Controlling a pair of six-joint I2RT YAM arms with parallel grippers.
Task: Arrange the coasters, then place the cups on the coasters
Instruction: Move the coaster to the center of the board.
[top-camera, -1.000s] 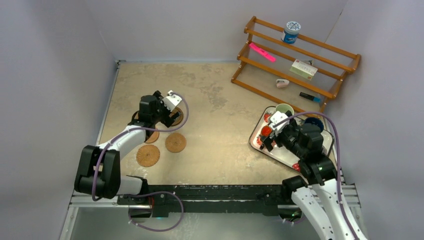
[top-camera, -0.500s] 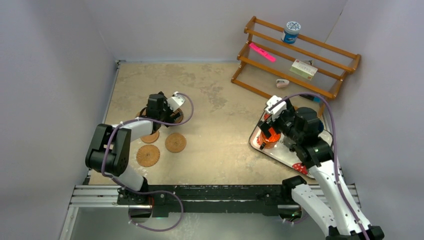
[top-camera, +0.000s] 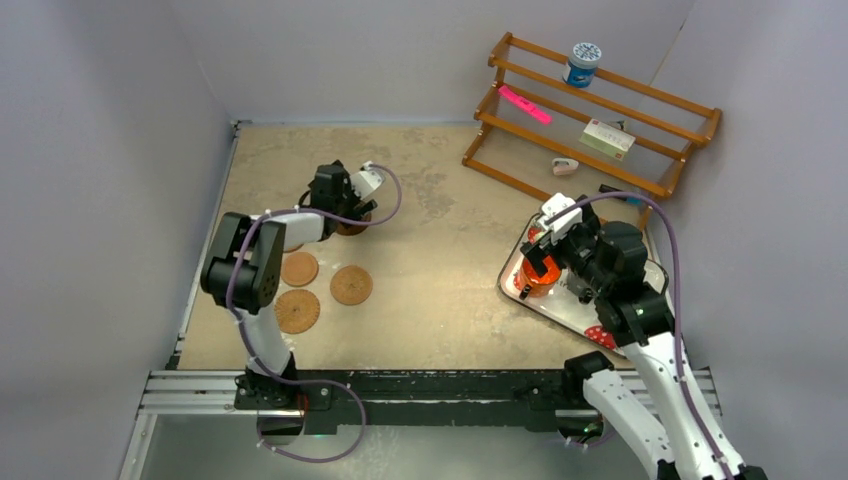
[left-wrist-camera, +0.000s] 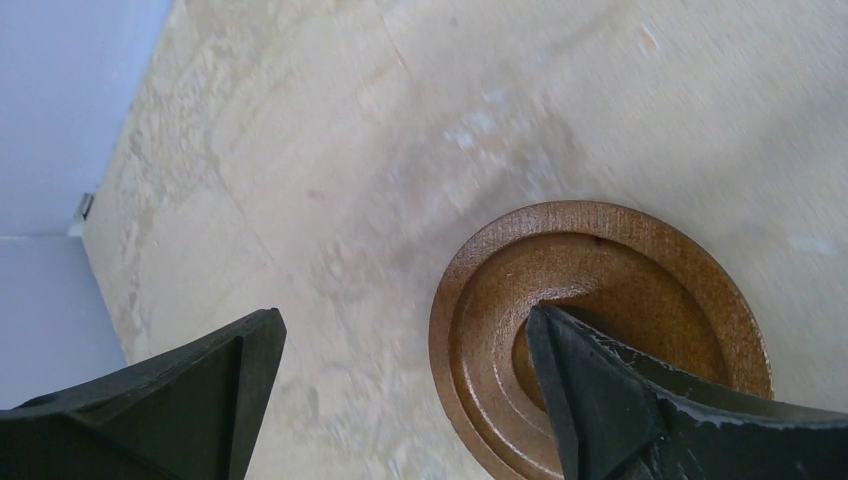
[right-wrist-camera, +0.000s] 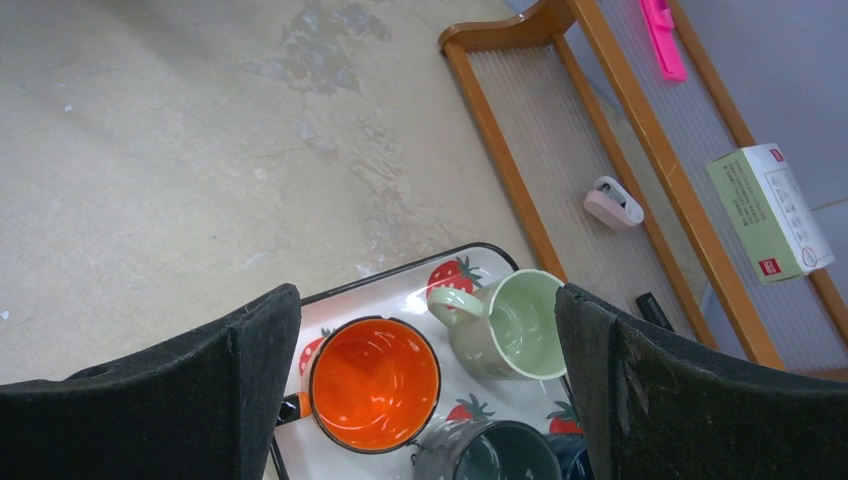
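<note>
A dark wooden coaster (left-wrist-camera: 640, 270) with a raised rim lies on the table, and in the top view this coaster (top-camera: 351, 228) shows under my left arm's tip. My left gripper (left-wrist-camera: 400, 330) (top-camera: 345, 213) stands open over it, one fingertip (left-wrist-camera: 560, 350) down in the coaster's hollow, the other over bare table. Three cork coasters (top-camera: 299, 268) (top-camera: 351, 285) (top-camera: 297, 311) lie nearer the arms. My right gripper (right-wrist-camera: 430, 300) (top-camera: 538, 262) hangs open above the tray, holding nothing. Below it stand the orange cup (right-wrist-camera: 375, 385) (top-camera: 540, 278), the pale green cup (right-wrist-camera: 515, 325) and a dark grey cup (right-wrist-camera: 490, 455).
The cups stand on a white strawberry-print tray (right-wrist-camera: 400, 272) (top-camera: 575, 312) at the right. A wooden rack (top-camera: 600, 165) fills the back right corner, with a blue-and-white tub (top-camera: 581, 62), a pink marker (top-camera: 525, 103) and a small box (top-camera: 607, 138).
My left arm has stretched farther back and right, coming down over the dark coaster. My right gripper has risen a little over the tray.
</note>
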